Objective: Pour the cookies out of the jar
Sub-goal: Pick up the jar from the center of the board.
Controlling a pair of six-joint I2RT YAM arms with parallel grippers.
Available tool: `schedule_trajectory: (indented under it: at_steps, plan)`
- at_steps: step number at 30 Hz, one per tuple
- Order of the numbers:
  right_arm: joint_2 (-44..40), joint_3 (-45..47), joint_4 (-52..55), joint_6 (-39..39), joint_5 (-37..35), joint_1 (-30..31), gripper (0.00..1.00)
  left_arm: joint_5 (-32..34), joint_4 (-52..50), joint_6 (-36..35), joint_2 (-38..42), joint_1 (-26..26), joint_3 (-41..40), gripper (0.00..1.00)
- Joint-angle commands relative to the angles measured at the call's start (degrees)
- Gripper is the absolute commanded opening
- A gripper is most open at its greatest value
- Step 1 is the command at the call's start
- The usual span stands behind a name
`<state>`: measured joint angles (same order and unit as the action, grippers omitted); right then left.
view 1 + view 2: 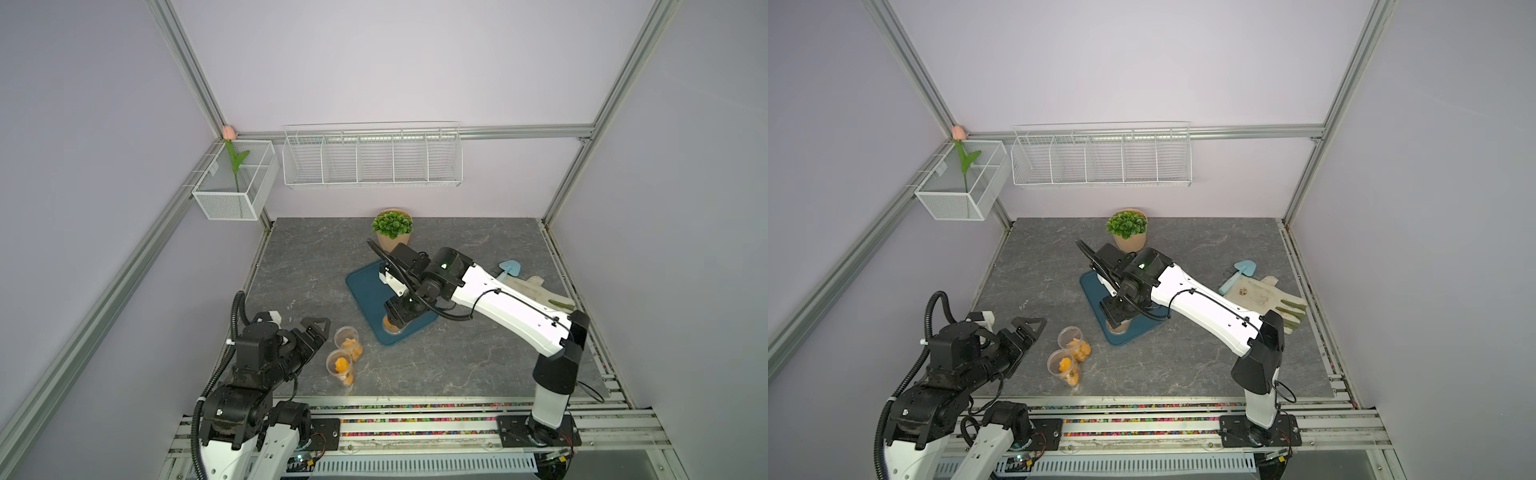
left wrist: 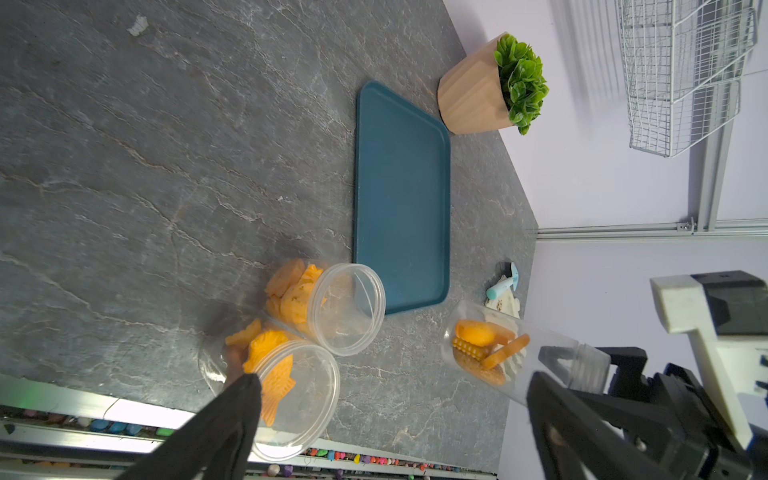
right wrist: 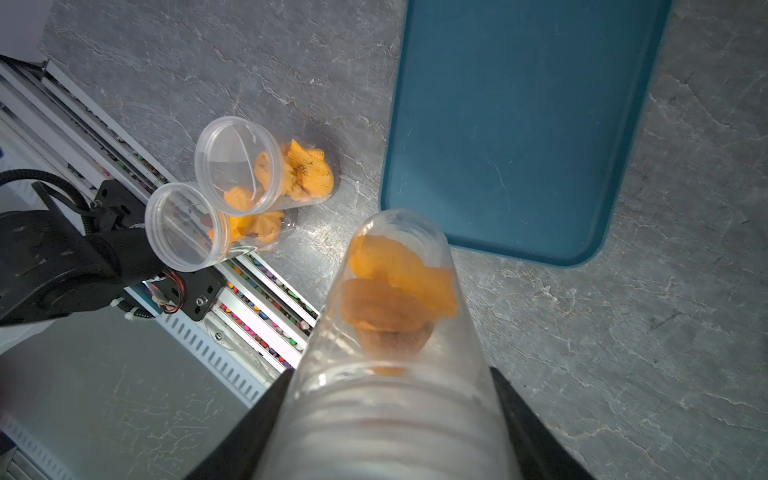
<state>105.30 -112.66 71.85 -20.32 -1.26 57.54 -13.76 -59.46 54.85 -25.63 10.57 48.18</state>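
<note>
Though wide and empty, the left claw; right claw tight around a jar of cookies.

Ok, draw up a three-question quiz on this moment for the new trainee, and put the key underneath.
1. True or false: cookies already lie on the blue tray.
2. Multiple choice: the right gripper is A) open and empty, B) shut on a jar of cookies, C) shut on a flowerpot.
3. Short answer: how many other jars stand on the table near the open left gripper?

Key
1. False: the tray is bare.
2. B.
3. Two, both lidless, with cookies inside.
</note>
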Motion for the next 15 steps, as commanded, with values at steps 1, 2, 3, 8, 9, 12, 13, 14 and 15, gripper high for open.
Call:
schedule_trajectory:
  at_steps: [1, 2, 3, 8, 9, 12, 13, 14, 15]
  plan:
    - [-3.9, 2.2, -0.2, -2.0, 2.0, -1.8, 0.58, -1.0, 1.0, -0.2, -0.5, 0.2, 0.0, 0.99]
    - [-4.9, 2.9, -0.7, -2.5, 2.8, -2.4, 0.58, -1.1, 1.1, -0.2, -0.6, 0.2, 0.0, 0.99]
    - [-6.0, 3.7, -1.3, -3.1, 3.6, -3.0, 0.58, -1.4, 1.3, -0.2, -0.8, 0.3, 0.1, 0.99]
    - [-12.0, 8.3, -4.1, -5.9, 6.6, -6.3, 0.58, -2.9, 2.7, -0.1, -1.8, 0.2, 0.7, 0.99]
    - [-13.4, 9.3, -4.4, -6.4, 7.2, -7.2, 0.58, -3.3, 3.1, -0.1, -2.1, 0.2, 0.8, 0.99]
    - [-17.5, 12.0, -5.5, -7.9, 9.0, -9.9, 0.58, -4.6, 4.3, -0.1, -3.1, 0.2, 1.3, 0.99]
    - [-18.6, 12.7, -5.8, -8.3, 9.6, -10.8, 0.58, -5.0, 4.7, -0.1, -3.4, 0.2, 1.4, 0.99]
    - [-20.0, 13.4, -6.1, -8.7, 10.3, -11.9, 0.58, -5.5, 5.0, -0.1, -3.7, 0.2, 1.6, 0.99]
    - [-21.5, 14.2, -6.5, -9.1, 10.8, -13.0, 0.58, -5.8, 5.3, 0.0, -4.0, 0.2, 1.9, 0.99]
